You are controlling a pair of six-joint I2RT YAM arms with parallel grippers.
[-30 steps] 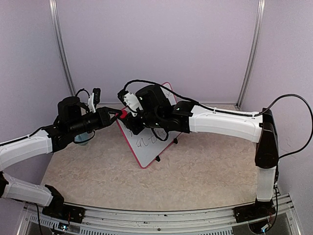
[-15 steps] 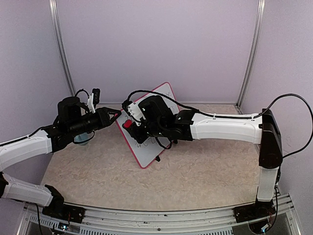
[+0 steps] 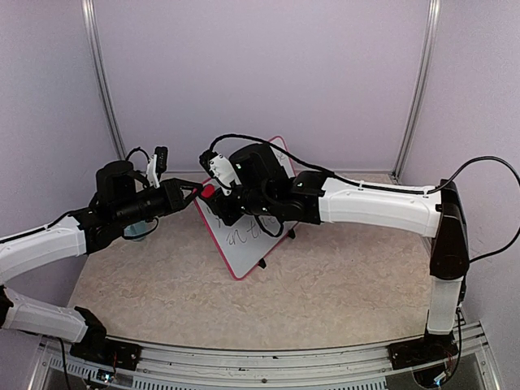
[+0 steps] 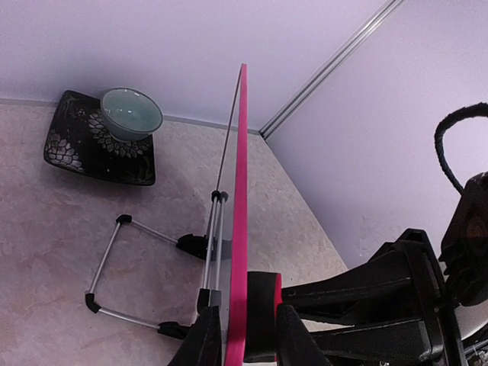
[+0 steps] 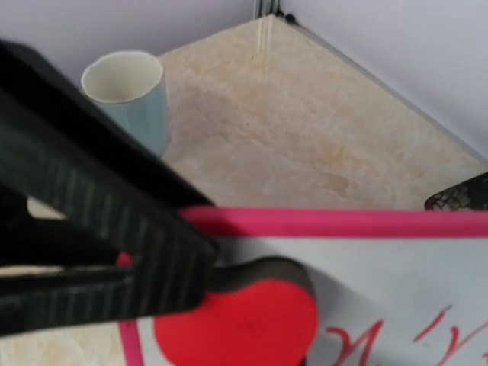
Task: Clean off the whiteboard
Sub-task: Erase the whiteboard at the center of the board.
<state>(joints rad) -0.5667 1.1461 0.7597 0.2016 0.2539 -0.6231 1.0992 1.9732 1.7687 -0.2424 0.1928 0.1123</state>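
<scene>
Board [image 3: 248,244]: stands on the bench [image 3: 341,284] left of centre, between the two arms, propped at a tilt; pink frame, white face.
Board face: handwriting [image 3: 242,236] shows on the lower part; the upper part is hidden behind the right arm.
Board support: a wire stand [image 4: 145,263] with black feet rests on the bench behind the board.
Eraser [image 5: 244,324]: red with a dark backing, pressed flat against the face at the upper left corner, just inside the frame.
Right hand [image 3: 215,197]: fingers clamped together on the eraser, holding it to the board.
Left hand [image 3: 195,190]: fingers closed on the frame, one on each side of the board's upper left edge, just beside the eraser.
Cup [image 5: 126,91]: pale blue, upright on the bench left of the board, well apart from it, partly behind the left arm in the top view.
Plate [image 4: 76,141]: black, patterned, square, on the bench behind the board, near the back wall.
Bowl [image 4: 131,113]: pale green, sitting on the plate's far corner.
</scene>
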